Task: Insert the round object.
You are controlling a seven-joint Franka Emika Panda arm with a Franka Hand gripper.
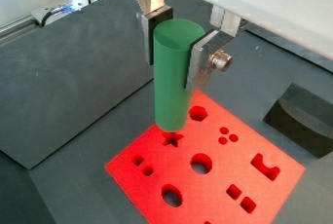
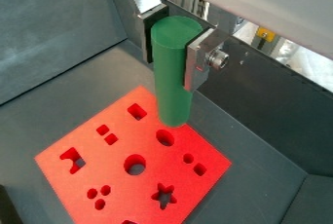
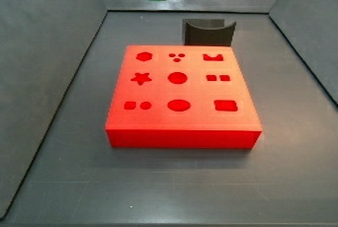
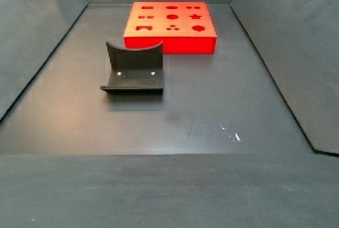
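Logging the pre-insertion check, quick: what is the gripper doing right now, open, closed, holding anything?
Gripper: closed on the green peg, held upright above the red block, not yet inserted.

Even overhead light, sharp focus; the red block (image 1: 208,165) glows saturated, small glare on the floor (image 4: 228,133).

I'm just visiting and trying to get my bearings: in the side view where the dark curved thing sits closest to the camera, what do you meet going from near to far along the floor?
Dark grey curved holder → flat red block with shaped holes. The gripper, holding the matte green cylindrical peg, appears in the wrist views, above the block.
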